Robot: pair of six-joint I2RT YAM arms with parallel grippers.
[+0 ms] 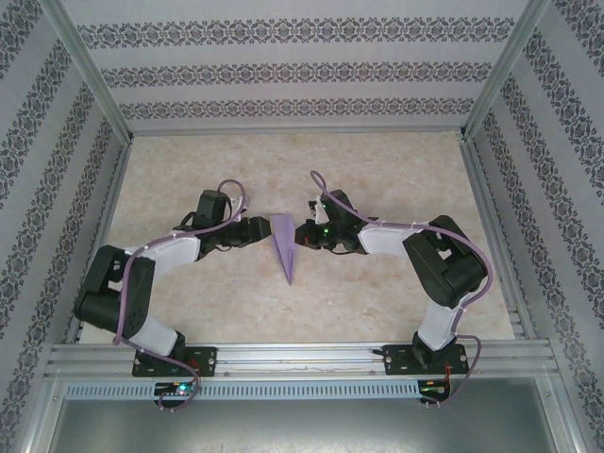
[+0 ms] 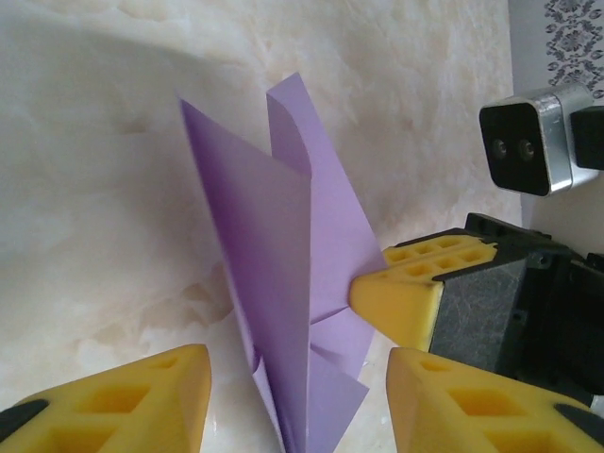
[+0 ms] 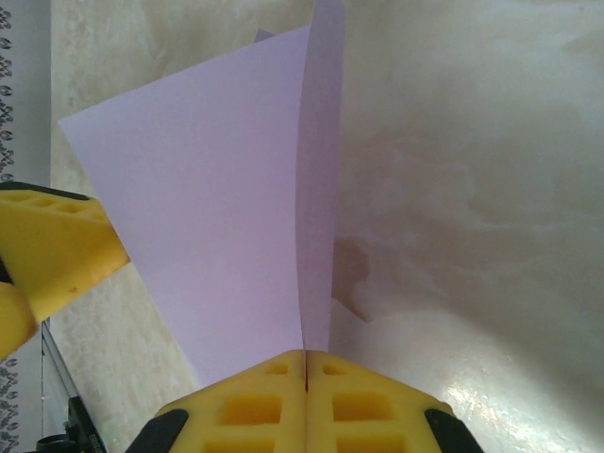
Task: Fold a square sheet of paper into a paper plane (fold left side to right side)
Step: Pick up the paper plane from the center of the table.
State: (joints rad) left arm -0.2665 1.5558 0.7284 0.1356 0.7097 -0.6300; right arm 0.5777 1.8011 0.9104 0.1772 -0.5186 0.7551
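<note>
The right gripper (image 3: 306,363) is pressed together, pinching the paper plane (image 3: 226,189); the left gripper (image 2: 297,363) stands spread, one finger on each side of it.

The top view looks down on the whole table (image 1: 396,179); both wrist views face the paper (image 2: 283,245) closely from opposite sides.

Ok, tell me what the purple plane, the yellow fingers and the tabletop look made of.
The paper plane: thin matte lilac paper; sharp creases, its layers spring apart. The yellow fingers: probably moulded or printed plastic, dull; pocketed recesses. The table: glossy marble-look surface, veined with glare; stone or laminate, unclear.
</note>
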